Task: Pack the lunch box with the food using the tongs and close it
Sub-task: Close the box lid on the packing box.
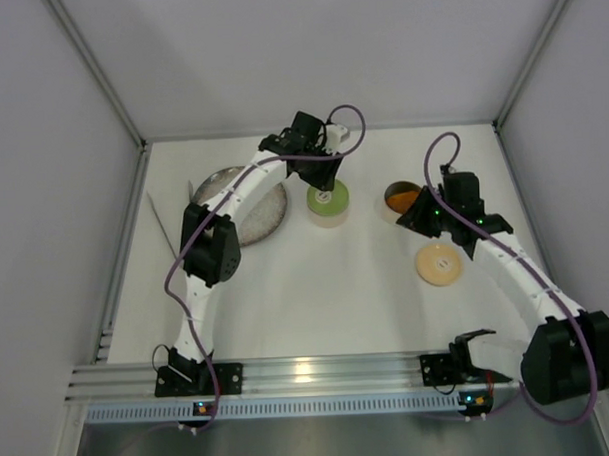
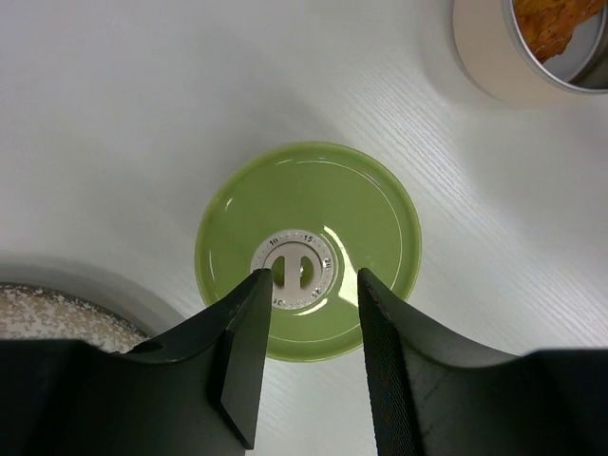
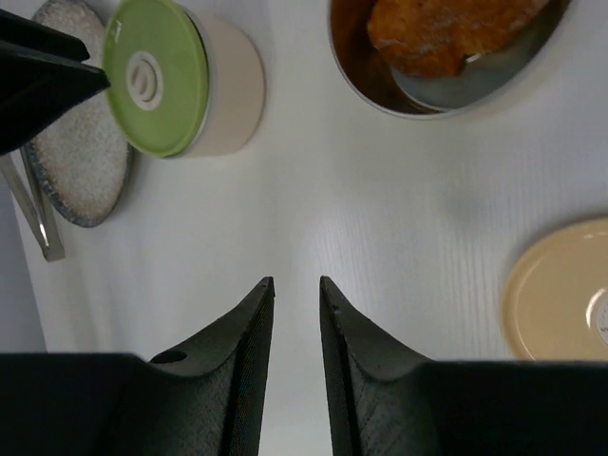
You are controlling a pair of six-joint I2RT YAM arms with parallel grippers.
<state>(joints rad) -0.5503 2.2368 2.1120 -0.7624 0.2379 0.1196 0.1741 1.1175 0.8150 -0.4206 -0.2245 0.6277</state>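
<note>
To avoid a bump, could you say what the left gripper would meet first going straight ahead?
Probably the green lid, its white knob in line with the gap of the left gripper; depth is unclear.

Plate: a speckled grey plate (image 1: 266, 217), round, lying flat on the left rear part of the table; partly hidden in the overhead view. The wrist views show a grainy face with fine pale flecks and a darker rim.
Table: a white table top (image 1: 337, 307) with faint wood-grain lines.
Walls: plain grey panels (image 1: 308, 48) at the left, back and right.
Frame: aluminium posts (image 1: 97, 75) at the two rear corners.
Rail: a slotted aluminium rail (image 1: 320, 373) along the near edge, catching a bright reflection.
</note>
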